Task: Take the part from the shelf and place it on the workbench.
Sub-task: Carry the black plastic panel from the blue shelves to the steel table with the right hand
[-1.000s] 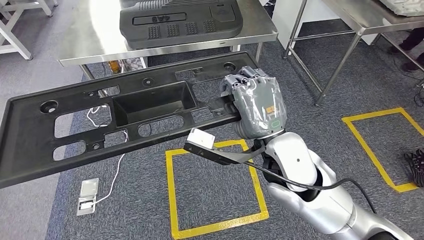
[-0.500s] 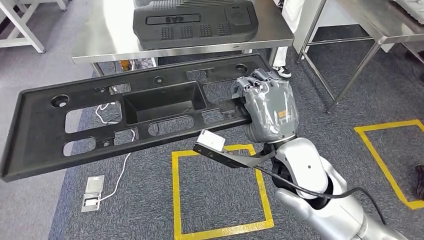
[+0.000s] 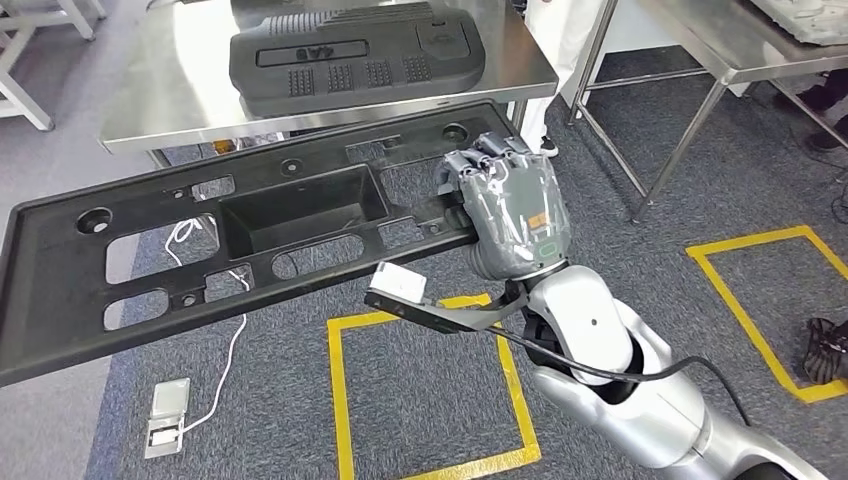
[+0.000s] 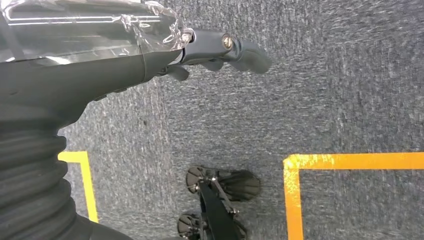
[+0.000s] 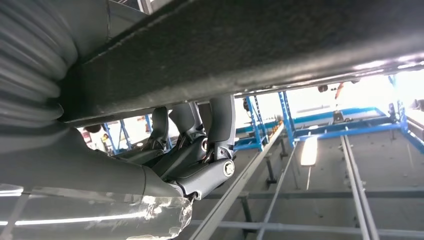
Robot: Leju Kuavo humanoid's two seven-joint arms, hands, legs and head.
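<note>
Carrying is the step in hand: the right hand (image 3: 510, 205), fingers (image 3: 487, 160) clenched on its near edge, holds the long black part (image 3: 250, 240) short of the worktop (image 3: 170, 110), the left hand (image 4: 100, 55) apparently released, so next it must be lifted over the near edge.

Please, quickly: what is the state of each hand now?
Left hand: holds nothing, fingers extended, above the carpet.
Right hand: grips the edge of the long black part.
</note>
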